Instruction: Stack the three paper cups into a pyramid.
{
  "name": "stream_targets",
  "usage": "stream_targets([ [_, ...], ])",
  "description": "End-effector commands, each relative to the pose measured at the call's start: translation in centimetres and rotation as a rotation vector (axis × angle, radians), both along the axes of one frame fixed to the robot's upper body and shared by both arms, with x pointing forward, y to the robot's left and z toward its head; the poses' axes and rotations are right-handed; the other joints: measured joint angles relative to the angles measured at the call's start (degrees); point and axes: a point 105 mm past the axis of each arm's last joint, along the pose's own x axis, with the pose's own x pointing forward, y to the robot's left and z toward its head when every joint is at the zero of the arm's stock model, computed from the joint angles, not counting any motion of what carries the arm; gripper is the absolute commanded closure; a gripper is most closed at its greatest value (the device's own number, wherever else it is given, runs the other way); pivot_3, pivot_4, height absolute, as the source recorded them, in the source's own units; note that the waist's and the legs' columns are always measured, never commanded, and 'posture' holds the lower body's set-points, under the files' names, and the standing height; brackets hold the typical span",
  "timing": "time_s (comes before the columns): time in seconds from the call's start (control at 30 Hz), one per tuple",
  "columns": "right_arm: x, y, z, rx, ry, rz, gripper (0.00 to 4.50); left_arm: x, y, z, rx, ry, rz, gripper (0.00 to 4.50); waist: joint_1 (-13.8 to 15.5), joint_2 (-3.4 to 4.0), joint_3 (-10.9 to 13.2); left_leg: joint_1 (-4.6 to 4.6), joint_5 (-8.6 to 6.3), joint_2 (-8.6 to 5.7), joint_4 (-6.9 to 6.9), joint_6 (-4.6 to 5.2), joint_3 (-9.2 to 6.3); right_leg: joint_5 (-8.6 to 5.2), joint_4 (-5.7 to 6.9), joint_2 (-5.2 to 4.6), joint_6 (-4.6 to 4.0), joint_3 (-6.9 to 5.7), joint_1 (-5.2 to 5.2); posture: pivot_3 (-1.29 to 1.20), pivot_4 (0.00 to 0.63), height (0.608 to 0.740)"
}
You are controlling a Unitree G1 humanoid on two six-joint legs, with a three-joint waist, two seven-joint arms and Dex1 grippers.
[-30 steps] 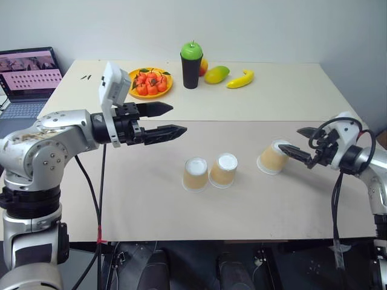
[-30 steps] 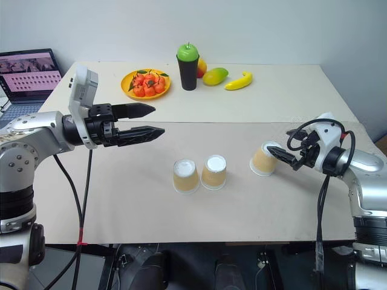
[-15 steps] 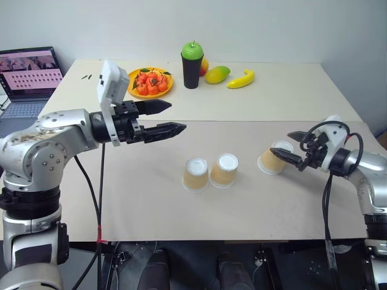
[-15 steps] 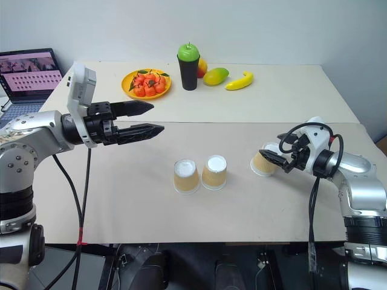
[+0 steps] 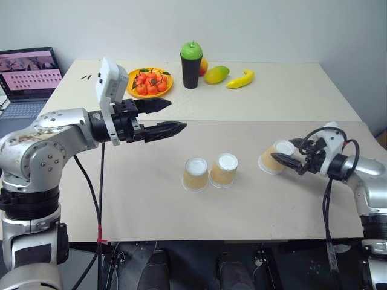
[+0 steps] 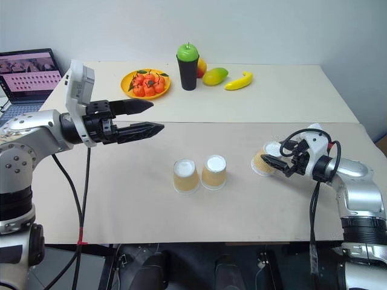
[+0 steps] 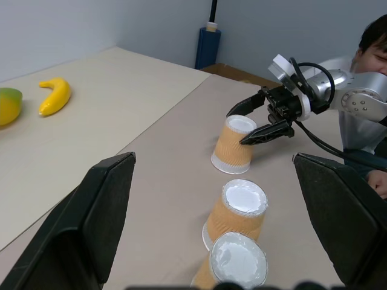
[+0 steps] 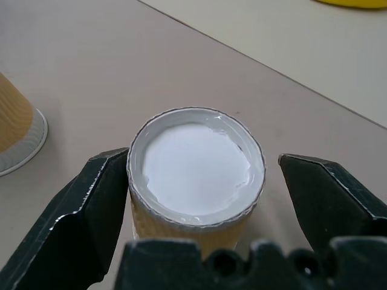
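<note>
The right gripper [image 6: 270, 162] brackets the third cup [image 8: 196, 175] on the counter [image 5: 290, 90], fingers [image 8: 94, 208] not yet clamped; one touches its side. The left gripper [image 5: 166, 116] hovers spread and empty. A lopsided squeeze could tip or crush the thin cup before it reaches the two base cups [image 5: 210, 173].

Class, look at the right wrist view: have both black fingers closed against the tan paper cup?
No: one finger touches the tan paper cup, while the other stands apart from it.

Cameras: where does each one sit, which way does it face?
Eye views: head, looking down over the table; left gripper and right gripper show.
Left wrist: between own open fingers, toward three paper cups.
Right wrist: onto the lone cup's bottom, fingers either side.
Shared: that cup.
</note>
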Motion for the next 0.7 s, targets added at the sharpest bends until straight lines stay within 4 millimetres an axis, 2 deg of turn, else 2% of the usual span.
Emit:
stream_targets([
  [0.03,0.1,0.3,1.0,-0.015,-0.046,0.012,1.42,-0.7,0.0,1.7,0.000,-0.071,-0.010,0.00,0.0,0.00,0.0,0.00,0.00,0.00,0.00,0.00,0.00,0.00,0.00,0.00,0.00,0.00,0.00,0.00,0.150,0.735],
  [0.07,0.2,0.3,1.0,-0.015,-0.048,0.012,1.68,-0.7,0.0,1.7,0.000,-0.071,-0.010,0.00,0.0,0.00,0.0,0.00,0.00,0.00,0.00,0.00,0.00,0.00,0.00,0.00,0.00,0.00,0.00,0.00,0.150,0.735],
  [0.1,0.2,0.4,1.1,-0.016,-0.051,0.012,1.73,-0.7,0.0,1.7,0.000,-0.070,-0.011,0.00,0.0,0.00,0.0,0.00,0.00,0.00,0.00,0.00,0.00,0.00,0.00,0.00,0.00,0.00,0.01,0.00,0.150,0.735],
  [0.27,0.1,0.9,2.6,-0.023,-0.076,0.025,1.73,-0.8,-0.1,1.6,0.002,-0.070,-0.020,0.00,0.0,0.00,0.0,0.00,0.00,0.00,0.00,0.00,0.00,0.00,0.01,0.00,0.00,0.00,0.00,0.00,0.150,0.735],
  [0.43,-0.1,2.9,8.1,-0.024,-0.146,0.083,1.73,-1.0,0.2,1.1,0.016,-0.055,-0.026,0.00,-0.2,0.19,0.1,-0.01,0.00,0.00,0.01,-0.01,0.01,0.01,0.04,0.00,0.00,0.04,-0.05,0.00,0.150,0.735],
  [0.5,-0.3,4.1,9.9,-0.046,-0.144,0.111,1.73,-1.2,0.4,0.6,0.033,-0.041,-0.036,0.00,-0.2,0.20,0.1,0.02,0.00,0.00,-0.04,0.00,0.00,0.00,0.05,0.00,-0.01,0.02,-0.05,0.00,0.150,0.735],
  [0.6,-1.5,7.6,13.0,-0.064,-0.149,0.235,1.73,-1.7,0.2,-0.4,0.058,-0.022,-0.061,0.00,-0.2,0.20,0.1,0.01,0.00,0.00,-0.08,0.00,0.02,-0.01,0.01,0.00,-0.02,0.04,-0.06,0.00,0.150,0.735],
  [0.7,-2.3,10.1,14.9,-0.043,-0.132,0.326,1.73,-1.9,-0.2,-1.1,0.069,-0.013,-0.075,0.00,0.0,0.19,0.1,-0.01,0.00,0.01,-0.11,0.00,0.00,-0.03,0.01,0.00,-0.05,0.00,-0.08,0.00,0.150,0.735],
])
